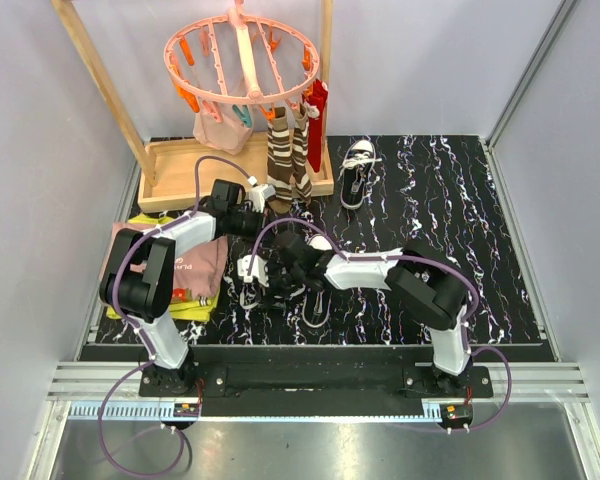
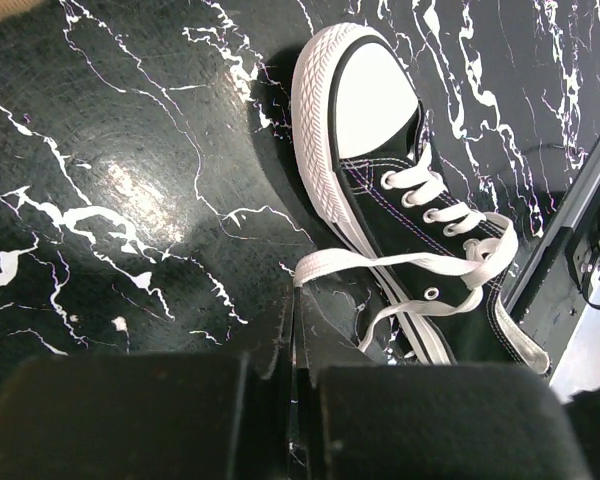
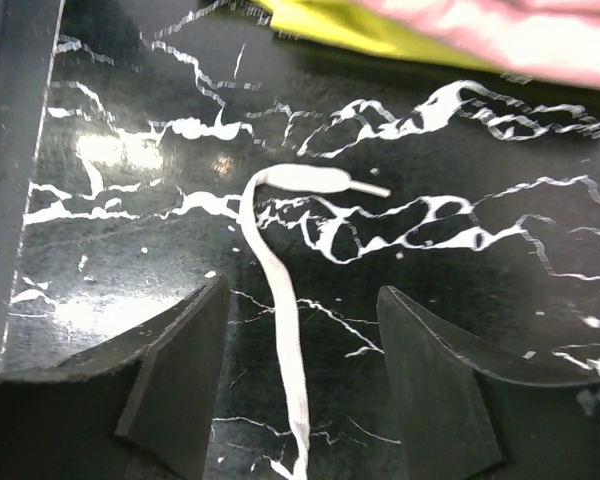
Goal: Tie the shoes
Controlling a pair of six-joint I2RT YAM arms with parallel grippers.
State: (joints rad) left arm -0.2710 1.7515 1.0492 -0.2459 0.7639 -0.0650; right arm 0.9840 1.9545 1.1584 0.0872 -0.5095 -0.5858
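While the right gripper [image 3: 302, 296] hangs just over the table [image 1: 430, 200] with its jaws standing apart, a loose lace [image 3: 280, 290] runs flat between them, ungrasped, its tip lying a little beyond. The left gripper [image 2: 292, 305] is closed, and a second lace [image 2: 400, 265] seems to start right at its fingertips, so it looks pinched there and leads across to the near shoe [image 2: 375, 100], which stands upright on its sole just beside that gripper. No knot or bow shows on this shoe; its laces are threaded through the eyelets but trail free, so I judge the tying barely begun, with crossing, looping and tightening all left. The far shoe [image 1: 357, 170] stands well apart near the back of the table, and whether it is tied I cannot tell. A pile of clothes [image 1: 195, 270] lies close on the left and the wooden tray [image 1: 175, 165] with hanging socks [image 1: 285, 155] crowds the back left, whereas the marbled surface to the right is open for pulling the laces out.
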